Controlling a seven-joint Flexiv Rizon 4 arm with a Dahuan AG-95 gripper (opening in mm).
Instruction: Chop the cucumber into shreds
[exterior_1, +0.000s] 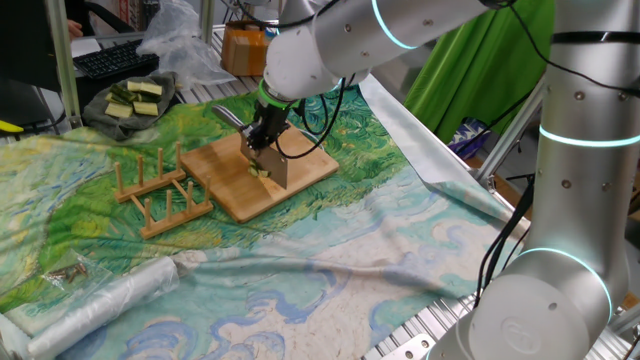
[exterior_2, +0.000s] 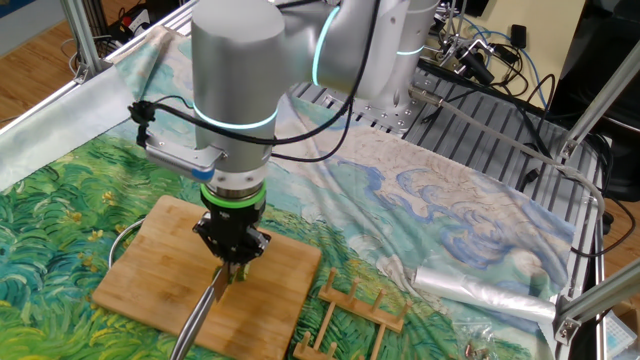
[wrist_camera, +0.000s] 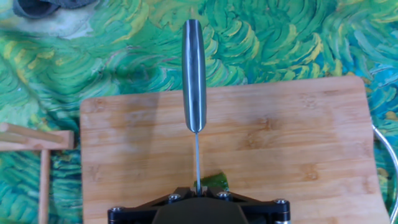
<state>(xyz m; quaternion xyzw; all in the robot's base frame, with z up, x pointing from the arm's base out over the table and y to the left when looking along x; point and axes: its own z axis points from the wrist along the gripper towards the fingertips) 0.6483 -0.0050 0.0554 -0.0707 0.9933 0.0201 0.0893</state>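
Observation:
My gripper (exterior_1: 266, 139) is shut on a knife (wrist_camera: 194, 81) with a steel handle and a broad blade (exterior_1: 273, 165). The blade stands edge-down on the wooden cutting board (exterior_1: 300, 175), on the cucumber (exterior_1: 259, 172), a small green chunk partly hidden by the blade. In the hand view the knife runs straight ahead over the board (wrist_camera: 280, 143), and a bit of the cucumber (wrist_camera: 216, 182) shows just right of the blade by the gripper (wrist_camera: 198, 186). In the other fixed view the gripper (exterior_2: 232, 262) holds the knife (exterior_2: 203, 310) over the board (exterior_2: 150, 270).
A wooden rack (exterior_1: 160, 195) stands left of the board. A dark plate (exterior_1: 100, 115) with green-and-pale sticks (exterior_1: 135, 97) sits at the far left. A rolled plastic sheet (exterior_1: 110, 300) lies near the front. A painted cloth (exterior_1: 330, 260) covers the table.

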